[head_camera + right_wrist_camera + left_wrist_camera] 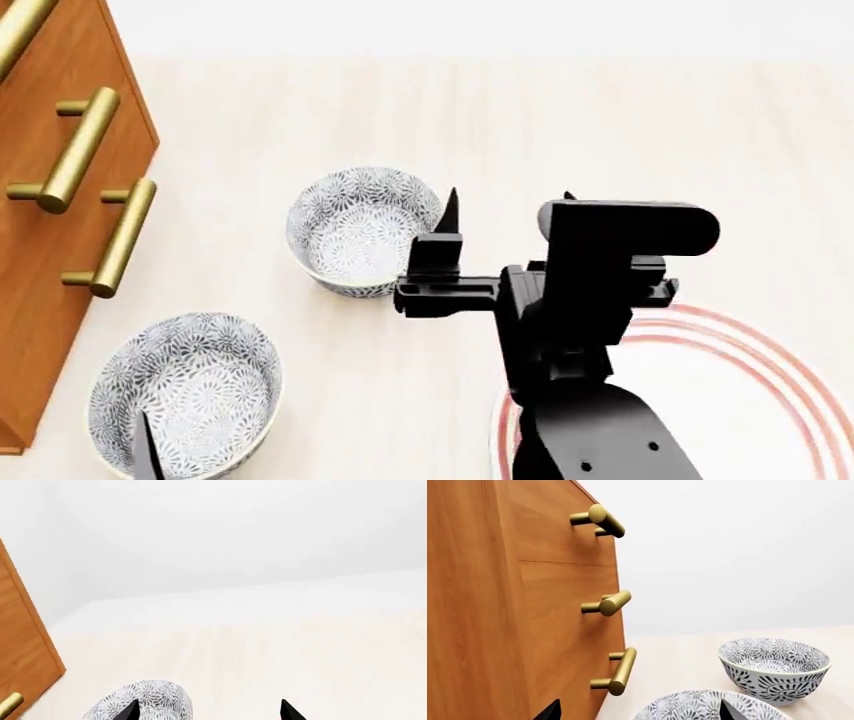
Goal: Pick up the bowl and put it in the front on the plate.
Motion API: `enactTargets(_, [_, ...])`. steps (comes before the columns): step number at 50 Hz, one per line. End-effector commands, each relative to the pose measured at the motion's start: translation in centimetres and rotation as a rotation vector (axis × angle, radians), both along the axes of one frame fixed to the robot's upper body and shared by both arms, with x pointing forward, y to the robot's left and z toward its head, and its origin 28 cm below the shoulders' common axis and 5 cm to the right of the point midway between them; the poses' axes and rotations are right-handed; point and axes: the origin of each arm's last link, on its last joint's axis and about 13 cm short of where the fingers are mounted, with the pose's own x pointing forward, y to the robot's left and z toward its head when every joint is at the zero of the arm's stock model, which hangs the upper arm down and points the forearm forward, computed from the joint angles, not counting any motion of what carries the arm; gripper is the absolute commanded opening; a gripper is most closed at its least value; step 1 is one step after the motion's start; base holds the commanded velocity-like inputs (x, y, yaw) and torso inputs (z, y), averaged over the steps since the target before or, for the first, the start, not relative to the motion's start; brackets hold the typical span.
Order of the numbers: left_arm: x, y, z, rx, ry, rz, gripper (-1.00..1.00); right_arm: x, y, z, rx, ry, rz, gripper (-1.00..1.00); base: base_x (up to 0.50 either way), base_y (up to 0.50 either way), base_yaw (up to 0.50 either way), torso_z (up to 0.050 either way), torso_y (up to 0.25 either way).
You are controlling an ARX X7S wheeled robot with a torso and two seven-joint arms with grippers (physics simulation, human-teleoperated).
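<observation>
My right claw point(510, 205) hangs open above the tabletop point(534, 120), empty, its near fingertip beside the bowl point(363, 232).

The bowl stands upright, mouth up; being round, it shows no long axis or heading. It sits apart from the plate point(747, 390), which lies under my right arm at the view's lower right, its red-ringed rim and much of its white middle showing. A second bowl point(187, 395) of like pattern sits nearer me, to the left, beside the wooden cabinet point(54, 300) with brass handles point(78, 150). My left claw point(637, 712) hangs over that second bowl, its two fingertips set wide apart and holding nothing.
</observation>
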Motion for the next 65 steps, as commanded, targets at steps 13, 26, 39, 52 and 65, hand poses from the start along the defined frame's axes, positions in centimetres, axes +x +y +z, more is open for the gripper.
enactTargets(13, [0.0,-0.2,-0.6,-0.008,0.020,-0.025,1.00,7.8,2.2,3.6,0.095,0.397,0.074,1.00,0.00,0.00,0.00,0.000,0.000])
enactTargets(26, [-0.1,-0.3,-0.7,-0.005,0.026,-0.030,1.00,9.3,2.4,3.0,0.141,0.471,0.040,1.00,0.00,0.00,0.00,0.000,0.000])
enactTargets(39, [0.0,-0.3,-0.8,-0.006,0.037,-0.033,1.00,9.3,3.5,1.6,0.112,0.534,0.040,1.00,0.00,0.00,0.00,0.000,0.000])
enactTargets(52, [0.0,-0.3,-0.8,-0.006,0.043,-0.039,1.00,9.2,4.0,1.2,0.101,0.542,0.051,1.00,0.00,0.00,0.00,0.000,0.000])
enactTargets(65, [0.0,-0.3,-0.9,-0.006,0.048,-0.042,1.00,9.1,4.4,1.1,0.153,0.569,0.053,1.00,0.00,0.00,0.00,0.000,0.000])
